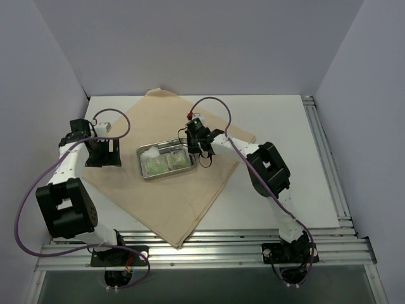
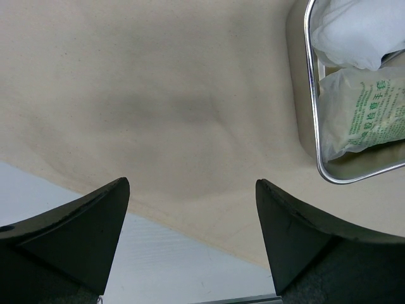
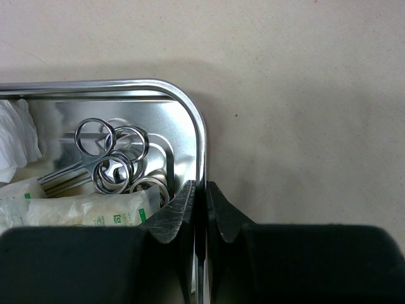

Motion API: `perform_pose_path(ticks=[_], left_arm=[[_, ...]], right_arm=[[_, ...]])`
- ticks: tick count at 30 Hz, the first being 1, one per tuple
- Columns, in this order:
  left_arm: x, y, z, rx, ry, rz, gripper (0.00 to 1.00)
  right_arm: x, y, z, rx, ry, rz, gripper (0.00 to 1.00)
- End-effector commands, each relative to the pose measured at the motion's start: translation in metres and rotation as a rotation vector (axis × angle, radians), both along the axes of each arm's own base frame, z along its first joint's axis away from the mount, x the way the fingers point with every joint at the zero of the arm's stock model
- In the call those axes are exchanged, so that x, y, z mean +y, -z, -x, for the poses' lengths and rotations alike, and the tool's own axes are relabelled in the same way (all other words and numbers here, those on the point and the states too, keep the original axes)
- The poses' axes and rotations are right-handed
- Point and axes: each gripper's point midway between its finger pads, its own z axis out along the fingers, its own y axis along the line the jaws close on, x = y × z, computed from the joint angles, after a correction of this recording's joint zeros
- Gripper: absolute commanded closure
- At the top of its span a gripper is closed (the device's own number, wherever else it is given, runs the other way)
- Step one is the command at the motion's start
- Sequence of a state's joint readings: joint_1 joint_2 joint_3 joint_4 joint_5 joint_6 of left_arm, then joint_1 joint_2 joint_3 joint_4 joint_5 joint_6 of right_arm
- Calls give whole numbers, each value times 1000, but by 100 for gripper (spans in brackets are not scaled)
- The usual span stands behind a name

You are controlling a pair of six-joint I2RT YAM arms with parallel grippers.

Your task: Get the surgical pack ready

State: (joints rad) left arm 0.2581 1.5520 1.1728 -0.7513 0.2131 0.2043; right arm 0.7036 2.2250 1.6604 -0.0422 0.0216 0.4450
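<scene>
Inside, forceps (image 3: 111,155), gauze (image 2: 354,31), packets (image 2: 361,114), cloth (image 3: 304,95) beneath tray (image 3: 201,136)

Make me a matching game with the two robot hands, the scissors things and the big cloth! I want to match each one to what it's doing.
Things:
1. left gripper
2. right gripper
3. forceps
4. tan cloth

States:
A. lying inside the steel tray
B. shut on the tray's rim
C. spread flat under the tray
D. open, holding nothing, over the cloth's edge

Pairs: 1-D, 2-B, 3-A, 4-C.
</scene>
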Motion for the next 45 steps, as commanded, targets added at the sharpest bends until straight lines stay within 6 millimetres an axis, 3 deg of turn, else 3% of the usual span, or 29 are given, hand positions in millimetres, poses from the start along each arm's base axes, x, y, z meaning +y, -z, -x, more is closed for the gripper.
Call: perform_pose_path(ticks=[1,6,10,14,16,19,20,22,23,27,32,37,41,45], left_arm=[[4,-20,-7,-63,3,-16,10],[5,-24,-7,-70,5,-23,10],[4,-28,-7,-71,9,-20,10],[4,-32,-7,-82,9,-27,10],[5,-34,-6,-85,11,-33,10],[6,-32,-3,-75,12,-44,10],[7,-32,-1,-73,10,-48,10],[10,-30,0,-73,4,-61,10],[10,-27,3,-66,3,-63,10],[12,-22,6,-64,-5,-71,10],[12,-15,8,-43,-10,-61,10],[13,-15,8,-38,-14,-65,10],[14,-14,9,-38,-22,-67,10],[13,-10,10,-29,-26,-62,10]], right_arm=[[5,-18,14,13,-18,-9,98],[-1,-38,9,-7,6,-20,65],[-8,-82,-2,-72,34,-63,47],[-12,-130,-6,-142,23,-107,36],[-29,-148,-6,-180,58,-91,30],[-83,-158,-17,-201,210,-79,27],[-121,-137,-22,-160,292,-49,27],[-164,-129,-24,-144,400,-32,27],[-199,-111,-24,-109,469,1,27],[-253,-82,-27,-53,552,59,25],[-280,-50,-38,-34,561,170,25],[-273,-10,-46,38,509,188,28],[-274,9,-48,57,515,192,31],[-264,30,-46,101,488,161,40]])
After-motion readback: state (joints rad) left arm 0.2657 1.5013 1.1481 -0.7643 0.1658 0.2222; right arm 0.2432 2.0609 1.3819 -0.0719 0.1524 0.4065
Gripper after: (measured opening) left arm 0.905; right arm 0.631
